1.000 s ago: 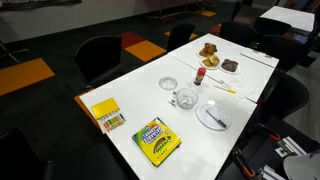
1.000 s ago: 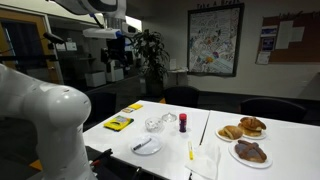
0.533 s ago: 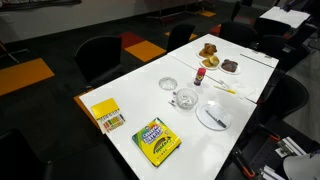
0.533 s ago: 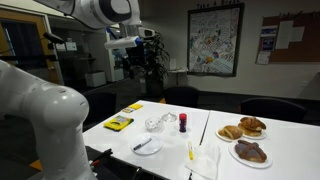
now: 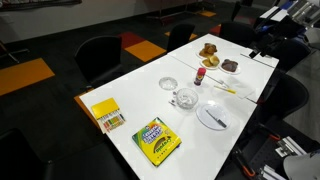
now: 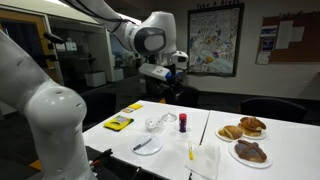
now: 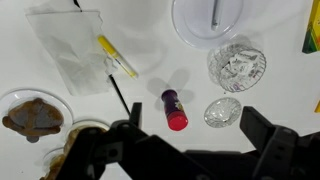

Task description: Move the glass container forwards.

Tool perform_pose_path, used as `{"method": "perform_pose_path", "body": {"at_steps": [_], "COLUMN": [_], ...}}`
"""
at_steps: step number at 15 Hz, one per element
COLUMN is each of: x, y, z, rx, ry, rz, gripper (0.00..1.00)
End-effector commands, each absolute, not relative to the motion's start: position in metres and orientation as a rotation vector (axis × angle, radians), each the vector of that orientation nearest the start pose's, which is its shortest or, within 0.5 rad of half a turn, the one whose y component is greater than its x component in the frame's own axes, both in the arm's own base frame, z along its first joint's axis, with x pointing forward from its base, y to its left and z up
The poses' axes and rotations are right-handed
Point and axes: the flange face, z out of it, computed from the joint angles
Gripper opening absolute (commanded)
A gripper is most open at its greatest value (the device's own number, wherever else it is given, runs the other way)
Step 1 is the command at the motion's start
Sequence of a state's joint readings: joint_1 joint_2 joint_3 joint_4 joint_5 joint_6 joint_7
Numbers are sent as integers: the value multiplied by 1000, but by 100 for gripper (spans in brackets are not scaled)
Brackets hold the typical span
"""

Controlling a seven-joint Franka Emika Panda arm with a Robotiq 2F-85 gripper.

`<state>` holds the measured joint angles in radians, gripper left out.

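The glass container is a chunky clear jar standing mid-table next to the white plate. It also shows in an exterior view and in the wrist view, where something crumpled shows inside it. The flatter clear dish lies beside it. My gripper is open and empty, high above the table, with both dark fingers framing the bottle and dish from above. It hangs in the air in both exterior views, well apart from the container.
A purple bottle with a red cap stands by the dish. A yellow marker lies on a napkin. Plates of pastries sit at the far end. A crayon box and a yellow box lie at the near end.
The arm has swung across to a spot high over the table, and its gripper has come into the exterior view that showed only the table. The objects on the table have not moved.
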<state>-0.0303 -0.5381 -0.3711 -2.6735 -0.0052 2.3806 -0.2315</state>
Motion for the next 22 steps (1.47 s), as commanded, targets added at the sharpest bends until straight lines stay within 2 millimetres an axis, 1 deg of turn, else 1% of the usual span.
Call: {"method": "perform_pose_path", "body": {"at_steps": [1, 2, 3, 5, 7, 9, 12, 14, 16, 17, 19, 20, 22], "x": [406, 410, 388, 402, 408, 415, 420, 426, 438, 446, 464, 472, 495], "y": [-172, -174, -166, -169, -170, -169, -163, -165, -166, -167, -170, -171, -168], "z": [388, 383, 393, 384, 382, 375, 359, 341, 325, 317, 303, 297, 283], "rx": [-2910, -2870, -2903, -2885, -2890, -2850, -2755, -2719, -2715, -2725, -2738, -2756, -2792], "ry": [184, 154, 205, 180, 176, 89, 8, -20, -51, -47, -56, -56, -71], "rz": [-333, -308, -355, -332, -319, -258, -168, -80, 24, 104, 197, 231, 220], "gripper": [100, 100, 100, 100, 100, 100, 100, 100, 100, 100, 100, 100, 100]}}
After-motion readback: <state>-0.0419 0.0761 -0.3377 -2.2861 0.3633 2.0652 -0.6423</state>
